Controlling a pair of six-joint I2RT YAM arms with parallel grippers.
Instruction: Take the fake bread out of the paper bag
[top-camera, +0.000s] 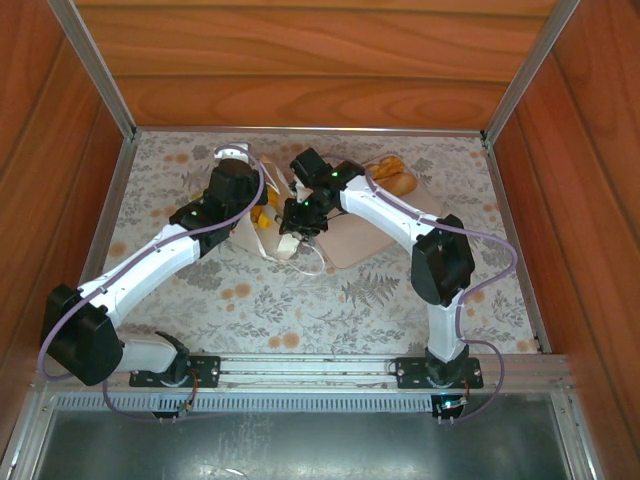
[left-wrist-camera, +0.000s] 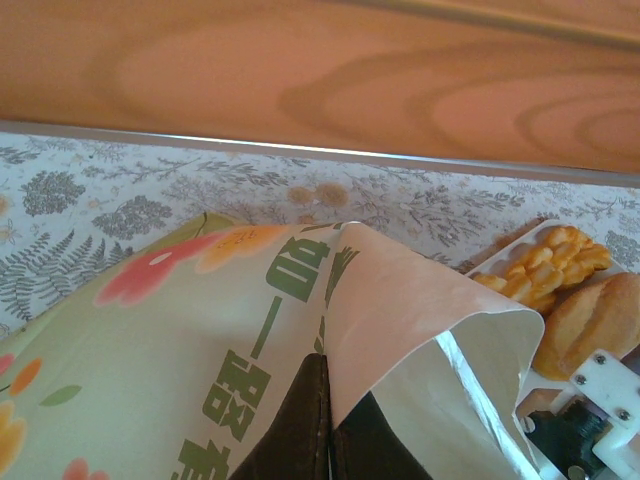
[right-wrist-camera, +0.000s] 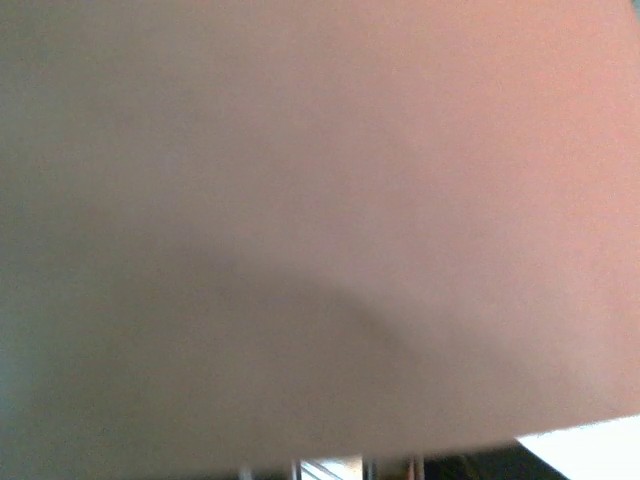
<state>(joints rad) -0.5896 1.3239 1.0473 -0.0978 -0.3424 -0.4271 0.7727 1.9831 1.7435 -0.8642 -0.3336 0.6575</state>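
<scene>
Status: partly done. At least two pieces of bread (top-camera: 392, 178) sit on the tray (top-camera: 352, 248), just past the bag: a braided loaf (left-wrist-camera: 545, 268) and a plain bun (left-wrist-camera: 592, 322), touching each other.

Paper bag (left-wrist-camera: 200, 350) looks to lie on its side on the counter (top-camera: 300, 300), mouth toward the tray, cord handles (top-camera: 312, 262) trailing on the near side.

Left tool (left-wrist-camera: 322, 432) is pinched tight on the bag's upper edge, holding the mouth lifted open.

Right tool (top-camera: 300, 218) is at the mouth, between bag and tray. Its wrist view gives blurred plain paper up close, so I judge it partly inside. Its jaws are partly open; can't tell whether it has anything.

Bag interior is hidden, so can't tell how many pieces are inside. Orange patches near the left tool in the top view could be bread or the bag's flower print.

Left to do, by my read: pick up whatever is on the tray, drop it in the bag, confirm the tray is empty.
</scene>
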